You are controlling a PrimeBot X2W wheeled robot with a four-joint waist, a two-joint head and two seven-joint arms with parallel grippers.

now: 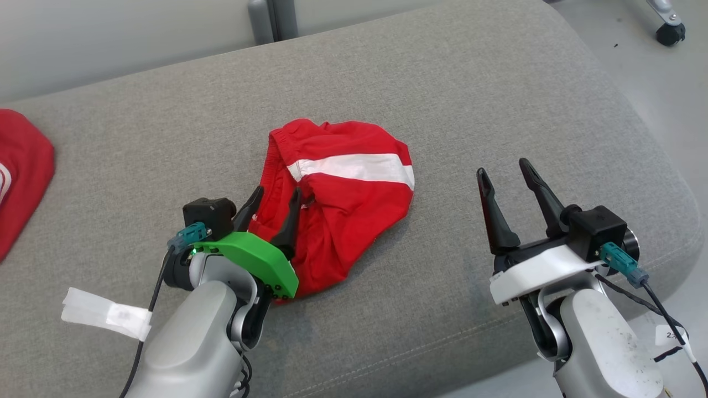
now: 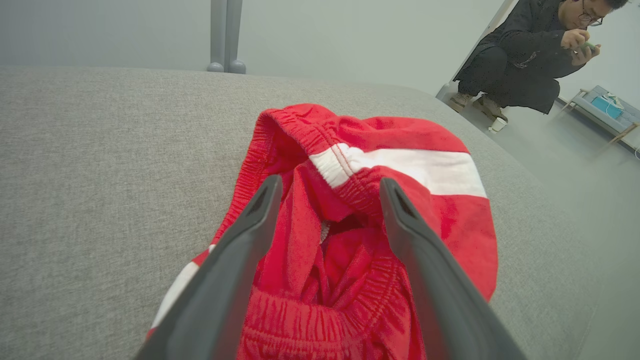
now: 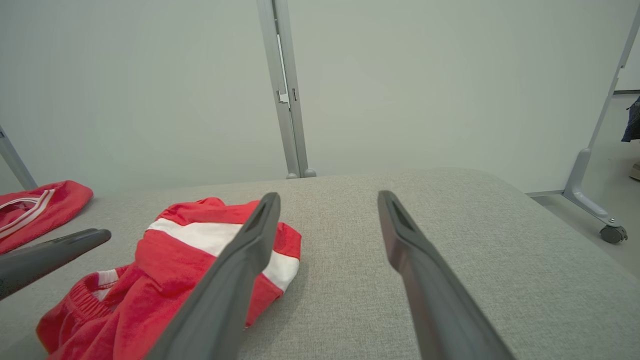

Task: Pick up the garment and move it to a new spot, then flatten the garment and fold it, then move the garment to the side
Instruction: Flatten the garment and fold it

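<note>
A crumpled red garment (image 1: pixel 343 193) with a white stripe and elastic waistband lies in the middle of the grey cushion (image 1: pixel 442 99). My left gripper (image 1: pixel 276 199) is open over its near left edge, one finger on each side of a raised fold of the waistband (image 2: pixel 325 210), nothing pinched. My right gripper (image 1: pixel 506 171) hovers open to the right of the garment, over bare cushion. In the right wrist view the garment (image 3: pixel 200 250) lies left of my fingers, and a left finger (image 3: pixel 50 255) pokes in from the left.
A second red cloth (image 1: pixel 22 177) lies at the cushion's far left edge. The cushion's rounded right edge (image 1: pixel 680 182) drops to the floor. A person (image 2: pixel 530 55) crouches on the floor beyond the far right corner. A caster wheel (image 1: pixel 669 33) stands at the upper right.
</note>
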